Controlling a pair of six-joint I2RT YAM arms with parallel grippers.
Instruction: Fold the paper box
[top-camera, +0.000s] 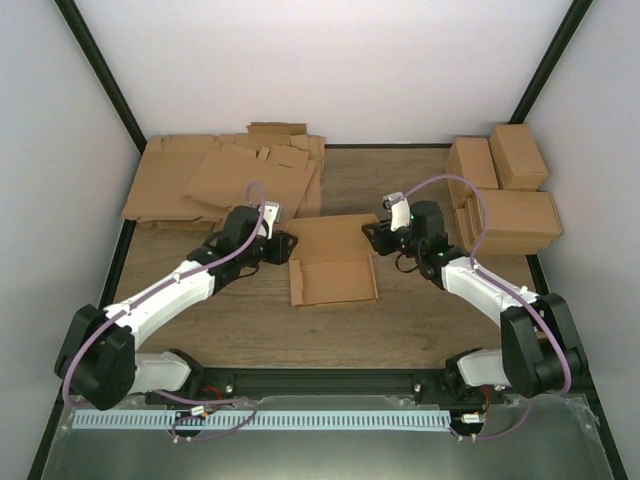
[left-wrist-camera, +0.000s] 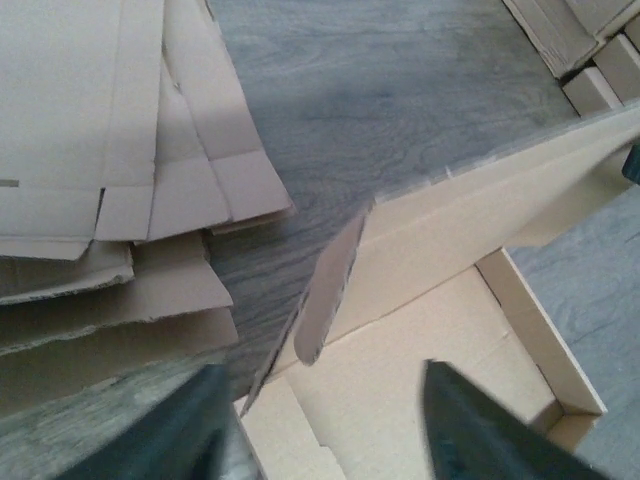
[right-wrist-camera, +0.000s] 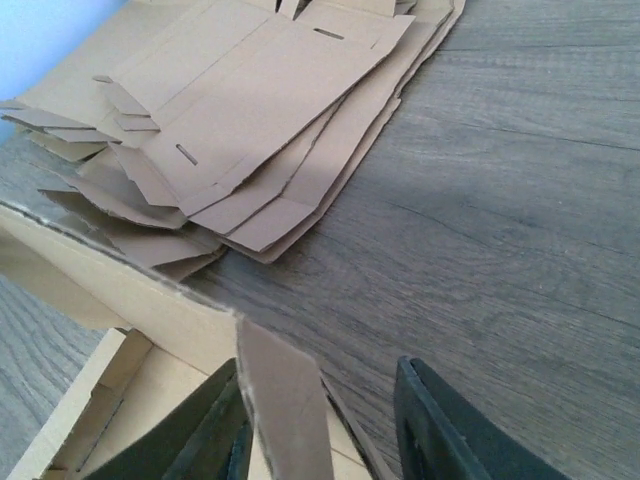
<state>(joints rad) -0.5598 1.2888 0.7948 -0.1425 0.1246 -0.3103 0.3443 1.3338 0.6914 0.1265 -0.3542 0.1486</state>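
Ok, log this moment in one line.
brown cardboard mailer box: partly folded | left pincer: open at left flap | right pincer: open astride right flap

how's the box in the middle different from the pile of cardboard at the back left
The box is partly folded, with side walls and a panel standing up; the pile of sheets lies flat and unfolded. The box is a single piece at the middle of the table; the pile is many sheets overlapping untidily at the far left. Both are plain brown cardboard.

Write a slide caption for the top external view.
Left end effector and right end effector flank a plain brown partly folded cardboard box.
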